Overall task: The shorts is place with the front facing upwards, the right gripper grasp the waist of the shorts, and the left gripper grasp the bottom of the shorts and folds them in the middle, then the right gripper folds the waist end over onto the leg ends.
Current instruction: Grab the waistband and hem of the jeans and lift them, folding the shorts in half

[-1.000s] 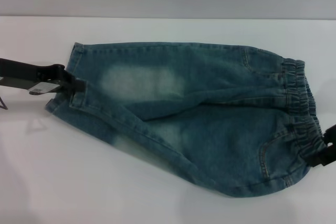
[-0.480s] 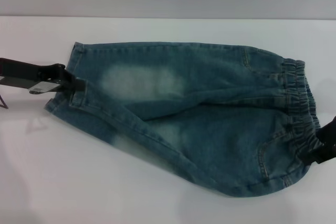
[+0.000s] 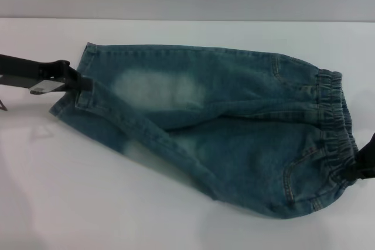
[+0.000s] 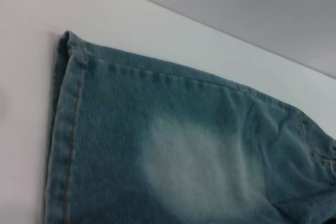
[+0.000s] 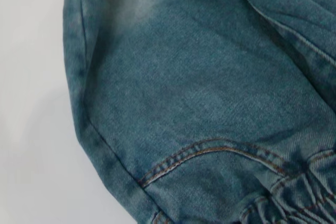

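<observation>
The left gripper [image 3: 79, 83], slim black fingers reaching in from the tabletop's left edge, was closed on the bottom of the shorts [image 3: 75, 95], pinching the flat hemmed denim where the two legs meet. I judged that grip was there to carry the hem across for the lengthwise fold. At the right edge of the white tabletop [image 3: 176, 215], the right gripper [image 3: 364, 159] showed only as a dark shape against the ruffled elastic waistband [image 3: 334, 115]; it appeared to have hold of the waist, though its fingers were mostly out of view and I cannot tell how they stood.

Between them the long blue-green denim shorts [image 3: 234, 133] lay across the middle of the tabletop, front up, hems to the left and waist to the right, two pale faded thigh patches [image 3: 158, 89] showing.

Compared with half a second earlier, the left gripper had drawn slightly toward the far edge without rising, and the shorts lay much as before.
</observation>
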Controlling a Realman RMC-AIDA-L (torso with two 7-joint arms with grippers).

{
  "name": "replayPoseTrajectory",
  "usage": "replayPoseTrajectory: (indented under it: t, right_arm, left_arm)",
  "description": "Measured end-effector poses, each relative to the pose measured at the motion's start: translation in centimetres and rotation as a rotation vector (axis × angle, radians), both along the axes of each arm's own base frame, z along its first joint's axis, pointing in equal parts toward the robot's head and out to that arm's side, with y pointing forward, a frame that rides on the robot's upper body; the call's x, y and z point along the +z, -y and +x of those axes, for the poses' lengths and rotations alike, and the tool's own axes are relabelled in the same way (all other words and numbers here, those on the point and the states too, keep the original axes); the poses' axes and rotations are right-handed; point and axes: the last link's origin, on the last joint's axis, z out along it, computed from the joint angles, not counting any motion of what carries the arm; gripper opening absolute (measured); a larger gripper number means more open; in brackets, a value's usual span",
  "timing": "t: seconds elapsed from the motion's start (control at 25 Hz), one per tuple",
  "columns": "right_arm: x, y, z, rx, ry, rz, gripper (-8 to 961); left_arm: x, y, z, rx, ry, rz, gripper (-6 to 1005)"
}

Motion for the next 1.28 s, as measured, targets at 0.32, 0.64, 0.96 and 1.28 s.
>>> replayPoseTrajectory:
  t: [0.32, 0.64, 0.96, 1.28]
  right_arm:
    - [0.8, 0.6, 0.9, -0.012, -0.038, 0.028, 7]
    - [2.1, 2.3, 2.7, -0.037, -0.342, 0.217, 7]
    - [1.6, 4.0, 3.5, -0.058, -0.603, 0.433, 6]
    - [0.3, 4.2, 4.8, -0.059, -0.68, 0.653, 6]
  left_arm:
    - [1.4, -0.9, 0.3, 0.001, 0.006, 0.059, 80]
    - [2.6, -1.4, -0.4, 0.027, 0.018, 0.136, 86]
    - [1.6, -2.1, 0.4, 0.015, 0.015, 0.159, 91]
    - [1.4, -3.5, 0.5, 0.019, -0.023, 0.252, 97]
